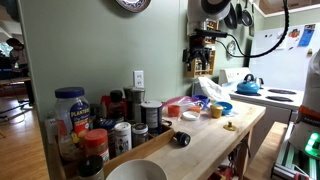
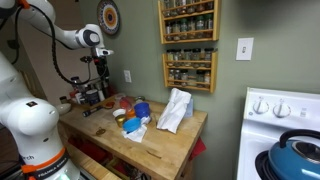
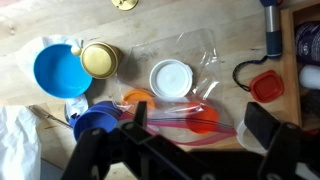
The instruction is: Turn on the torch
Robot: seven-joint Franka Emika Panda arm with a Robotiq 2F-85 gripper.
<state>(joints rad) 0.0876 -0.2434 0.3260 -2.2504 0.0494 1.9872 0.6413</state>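
Wrist view shows your gripper (image 3: 198,128) spread wide and empty over a white lid (image 3: 170,78), while the torch (image 1: 180,139) sits untouched at lower centre of an exterior view, well apart, so reaching and switching it remain.

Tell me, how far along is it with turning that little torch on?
Done: nothing visible; the torch lies on the wooden counter, showing no beam. In hand: nothing; the hand is open over a white lid and blue bowl, off the torch. Left: reach it, press its switch.
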